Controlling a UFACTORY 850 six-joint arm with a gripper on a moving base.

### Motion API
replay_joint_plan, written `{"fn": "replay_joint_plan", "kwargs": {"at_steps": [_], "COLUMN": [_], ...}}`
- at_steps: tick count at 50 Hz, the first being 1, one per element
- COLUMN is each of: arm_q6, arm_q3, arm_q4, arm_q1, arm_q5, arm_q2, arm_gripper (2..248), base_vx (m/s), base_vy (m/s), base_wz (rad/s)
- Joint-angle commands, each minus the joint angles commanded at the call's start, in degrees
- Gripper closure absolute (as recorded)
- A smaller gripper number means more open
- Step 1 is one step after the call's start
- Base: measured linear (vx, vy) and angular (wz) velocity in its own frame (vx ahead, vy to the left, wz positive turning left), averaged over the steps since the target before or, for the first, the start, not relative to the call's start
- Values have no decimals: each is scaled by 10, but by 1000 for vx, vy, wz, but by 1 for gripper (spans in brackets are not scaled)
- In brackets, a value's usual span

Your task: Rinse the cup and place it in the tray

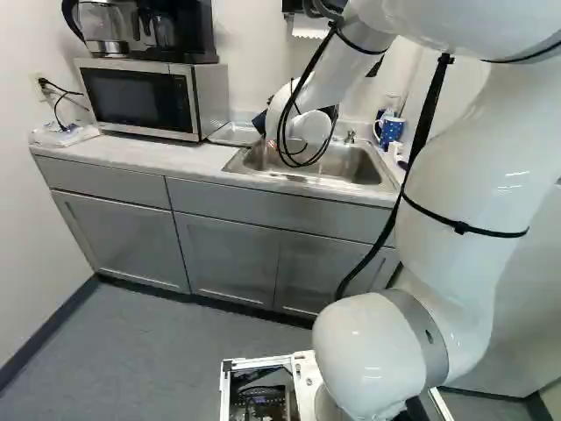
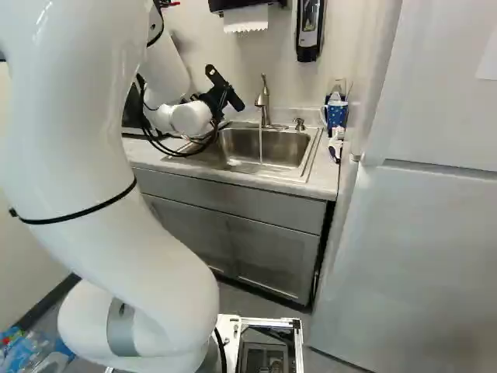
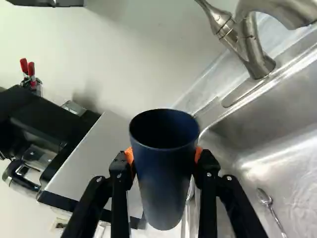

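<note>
Wrist view is showing the jaws (image 3: 164,154) pinching the cup (image 3: 163,188); water (image 2: 261,148) is running apart from it, with rinsing possibly done and placing pending.

Lighting: bright, diffuse. Left base view: glare spots (small) mark the arm (image 1: 473,193) at 3 o'clock. Wrist view: sink (image 3: 262,168) reflects light; wall (image 3: 119,64) carries soft shadow.
</note>
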Motion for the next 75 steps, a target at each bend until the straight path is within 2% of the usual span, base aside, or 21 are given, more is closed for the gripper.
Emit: {"fn": "replay_joint_plan", "kwargs": {"at_steps": [75], "arm_q6": [-452], "arm_q3": [0], "arm_q4": [0], "arm_q1": [0], "arm_q5": [0], "arm_q2": [0], "arm_gripper": [124], "base_vx": [0], "base_vy": [0], "base_wz": [0]}}
